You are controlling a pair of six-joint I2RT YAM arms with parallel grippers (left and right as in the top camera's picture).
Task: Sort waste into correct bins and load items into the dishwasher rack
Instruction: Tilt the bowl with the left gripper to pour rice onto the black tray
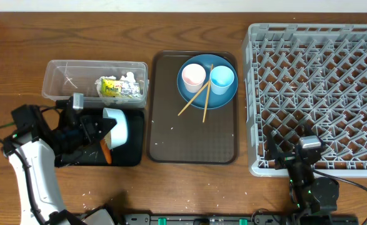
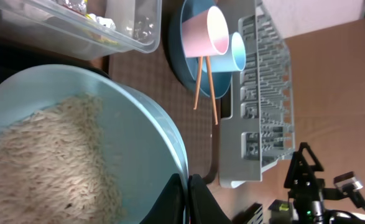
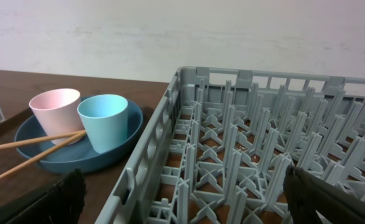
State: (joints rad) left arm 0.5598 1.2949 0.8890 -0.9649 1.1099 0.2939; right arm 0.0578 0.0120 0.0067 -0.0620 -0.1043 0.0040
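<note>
The left jaws are shut tight on the rim of the light-blue bowl (image 2: 138, 137), one finger inside the wall and one outside, at the bowl's 6 o'clock in the left wrist view. The bowl is tipped on its side above the black tray (image 1: 130, 156), and a heap of loose rice (image 2: 45, 162) lies against its lower wall. The carrot (image 1: 107, 153) lies in the black tray at the bowl's 6 o'clock.

The bowl looks stiff and smooth-walled, so a thin rim pinch could probably slip or swing under a sharp tilt. A slow roll of the wrist would suit it. The rice is light and loose and should slide out in a rush, though some grains may cling.

At 12 o'clock from the black tray the clear tub (image 1: 64, 78) holds the wrapper (image 1: 112, 88) and the tissue (image 1: 128, 78). At 3 o'clock the brown tray (image 1: 192, 137) carries the blue plate (image 1: 224, 100), with the pink cup (image 1: 192, 76), the light-blue cup (image 1: 222, 79) and the chopsticks (image 1: 196, 100) on it. Further toward 3 o'clock the dishwasher rack (image 1: 321, 94) sits on the worktop (image 1: 170, 25).

The right jaws stand wide apart and hold nothing, low at the rack's 6 o'clock edge.
</note>
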